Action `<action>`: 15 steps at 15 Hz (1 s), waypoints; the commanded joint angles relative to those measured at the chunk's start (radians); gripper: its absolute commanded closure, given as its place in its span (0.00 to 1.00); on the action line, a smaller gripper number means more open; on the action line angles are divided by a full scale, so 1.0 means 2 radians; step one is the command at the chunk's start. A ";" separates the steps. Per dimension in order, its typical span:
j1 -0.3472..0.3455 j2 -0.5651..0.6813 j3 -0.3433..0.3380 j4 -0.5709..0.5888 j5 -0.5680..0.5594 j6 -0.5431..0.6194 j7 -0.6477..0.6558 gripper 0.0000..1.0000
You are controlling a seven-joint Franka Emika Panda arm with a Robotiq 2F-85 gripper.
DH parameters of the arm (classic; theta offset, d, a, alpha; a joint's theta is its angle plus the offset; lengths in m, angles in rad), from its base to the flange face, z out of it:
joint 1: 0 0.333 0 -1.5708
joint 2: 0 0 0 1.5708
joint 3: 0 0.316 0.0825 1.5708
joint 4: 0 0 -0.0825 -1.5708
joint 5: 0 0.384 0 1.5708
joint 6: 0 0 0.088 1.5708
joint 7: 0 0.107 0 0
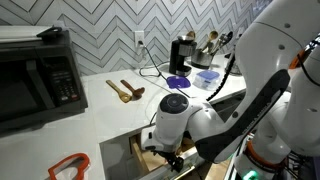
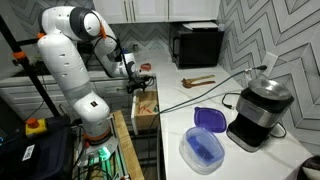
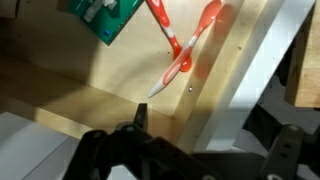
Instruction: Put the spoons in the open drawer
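Observation:
Two wooden spoons lie side by side on the white counter in front of the microwave; they also show in an exterior view. The open drawer with a light wood interior sits below the counter edge and shows in both exterior views. My gripper hangs just over the drawer, well away from the spoons, as an exterior view also shows. In the wrist view the gripper looks open and empty above the drawer's wood bottom. Red-and-white striped utensils lie inside.
A black microwave stands at one end of the counter. A coffee machine and a clear plastic container with a blue lid stand at the other end. A green packet lies in the drawer. The drawer's white edge runs beside the gripper.

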 commanded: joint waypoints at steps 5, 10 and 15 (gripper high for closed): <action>-0.027 -0.002 0.005 0.010 -0.159 -0.013 0.143 0.00; -0.038 -0.002 0.002 0.022 -0.247 -0.030 0.201 0.00; -0.045 0.003 -0.003 0.035 -0.302 -0.044 0.221 0.00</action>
